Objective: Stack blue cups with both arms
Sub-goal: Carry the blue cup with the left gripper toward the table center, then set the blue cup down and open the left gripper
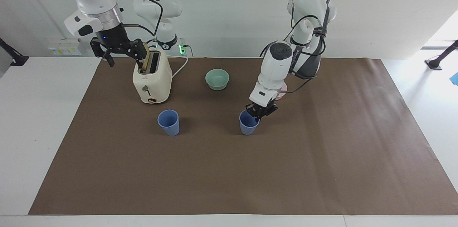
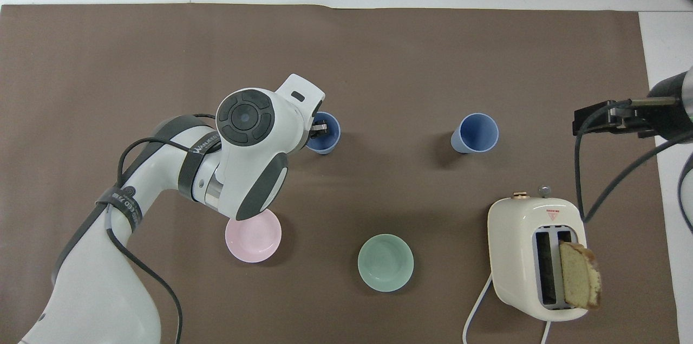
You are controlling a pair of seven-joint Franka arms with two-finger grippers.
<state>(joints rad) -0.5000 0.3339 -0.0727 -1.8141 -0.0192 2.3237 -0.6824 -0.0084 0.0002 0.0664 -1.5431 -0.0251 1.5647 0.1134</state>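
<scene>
Two blue cups stand upright on the brown mat. One blue cup stands free near the toaster; it also shows in the overhead view. My left gripper is shut on the rim of the other blue cup, one finger inside it, low at the mat near the middle. In the overhead view the left gripper sits at that cup. My right gripper is open and empty, up in the air beside the toaster's top; it shows at the overhead view's edge.
A cream toaster with a bread slice in one slot stands toward the right arm's end. A green bowl and a pink bowl lie nearer to the robots than the cups. The left arm partly hides the pink bowl.
</scene>
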